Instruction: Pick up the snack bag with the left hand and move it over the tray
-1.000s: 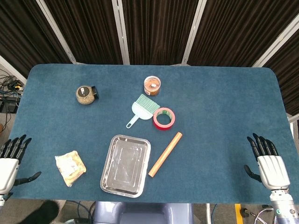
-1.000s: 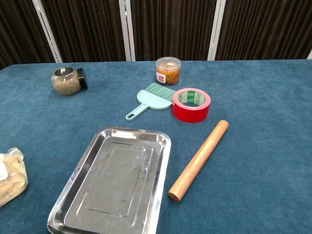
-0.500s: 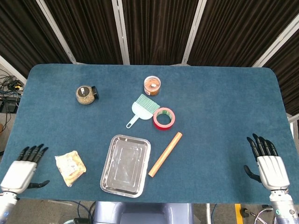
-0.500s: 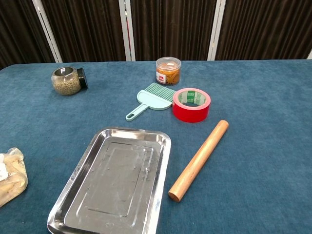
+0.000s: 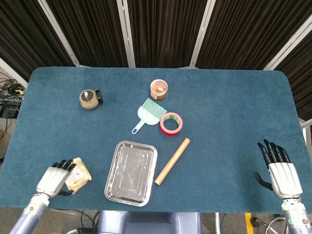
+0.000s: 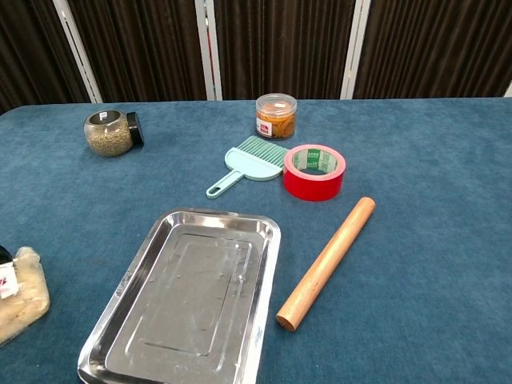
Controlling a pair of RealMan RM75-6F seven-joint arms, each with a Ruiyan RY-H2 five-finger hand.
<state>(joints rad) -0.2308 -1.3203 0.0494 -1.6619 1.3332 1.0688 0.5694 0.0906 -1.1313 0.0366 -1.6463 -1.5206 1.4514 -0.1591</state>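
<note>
The snack bag (image 5: 80, 171), clear with pale snacks, lies near the table's front left edge, left of the steel tray (image 5: 130, 173). My left hand (image 5: 54, 179) covers the bag's left part, with its fingers curled down onto the bag. Whether it has a grip does not show. In the chest view the bag (image 6: 22, 294) sits at the left edge beside the tray (image 6: 192, 304), and only a dark fingertip (image 6: 3, 254) of that hand shows. My right hand (image 5: 280, 171) hovers open at the table's front right corner, holding nothing.
A wooden rolling pin (image 5: 172, 161) lies just right of the tray. Behind it are a red tape roll (image 5: 171, 123), a green brush (image 5: 148, 113), an orange-filled jar (image 5: 158, 89) and a grain jar (image 5: 89, 99) on its side at the back left.
My left hand has swept in from the table's left edge onto the snack bag, and the bag has shifted slightly toward the tray. The right hand has stayed put.
</note>
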